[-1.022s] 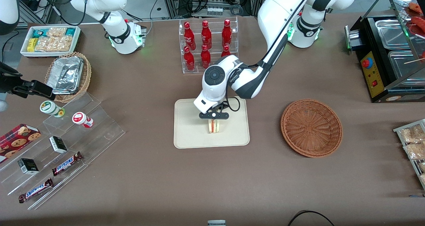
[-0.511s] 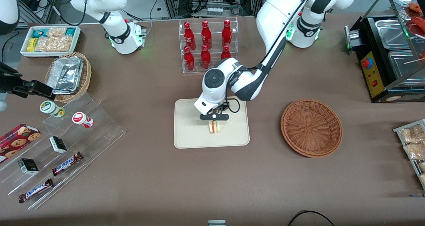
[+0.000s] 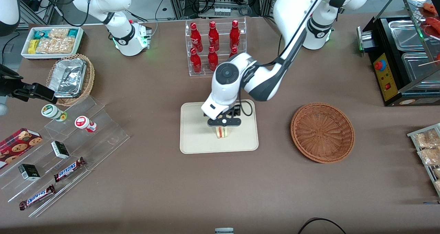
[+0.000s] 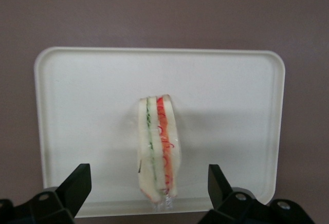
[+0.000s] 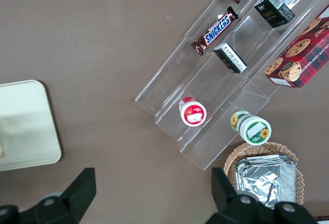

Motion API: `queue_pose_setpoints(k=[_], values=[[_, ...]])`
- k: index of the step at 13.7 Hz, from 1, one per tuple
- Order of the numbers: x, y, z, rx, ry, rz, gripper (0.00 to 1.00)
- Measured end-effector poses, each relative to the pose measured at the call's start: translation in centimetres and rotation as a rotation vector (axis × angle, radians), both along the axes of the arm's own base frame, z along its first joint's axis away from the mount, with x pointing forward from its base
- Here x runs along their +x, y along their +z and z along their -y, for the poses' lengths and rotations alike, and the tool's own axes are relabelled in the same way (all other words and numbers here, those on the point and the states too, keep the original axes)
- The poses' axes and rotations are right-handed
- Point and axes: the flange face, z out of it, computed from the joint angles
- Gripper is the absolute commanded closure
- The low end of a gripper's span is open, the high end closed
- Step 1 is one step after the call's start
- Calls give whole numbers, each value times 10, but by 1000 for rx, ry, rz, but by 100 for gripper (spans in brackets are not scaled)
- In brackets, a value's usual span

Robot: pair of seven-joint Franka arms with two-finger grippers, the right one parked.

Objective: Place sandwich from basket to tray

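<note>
Front view: the cream tray (image 3: 196, 137) is shown at the middle of the brown table (image 3: 220, 185), with the sandwich (image 3: 222, 132) standing on edge on it. The gripper (image 3: 223, 123) is held directly above the sandwich. The reddish-brown basket (image 3: 322, 132) is seen toward the working arm's end of the table, well apart from the tray, and nothing is seen inside it. A clear rack of red bottles (image 3: 213, 44) is placed farther from the camera than the tray. Toward the parked arm's end, a tan wicker basket (image 3: 87, 82) holding foil containers (image 3: 68, 76) is seen, with a white bin (image 3: 25, 54) filled with snack packets (image 3: 55, 43) farther from the camera. Clear stepped shelves (image 3: 103, 130) there carry two small cups, dark boxes and chocolate bars (image 3: 69, 169).

Left wrist view: the sandwich (image 4: 158, 152) is shown upright on the tray (image 4: 92, 106), its green and red filling layers running along the cut edge. The fingers (image 4: 76, 185) are spread wide, one to each side of the sandwich, with a clear gap between each finger and the bread; nothing is gripped.

Right wrist view: one end of the tray (image 5: 31, 131), with two rounded corners, is shown beside the stepped shelves (image 5: 205, 121).
</note>
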Motion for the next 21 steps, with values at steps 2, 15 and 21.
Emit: queue_pose_setpoints(k=[2,15,21], values=[[16,49,-37,15,50,-1,0],[51,231,-370,118,-102,-95,0],[30,251,-485,115,-160,-83,0]])
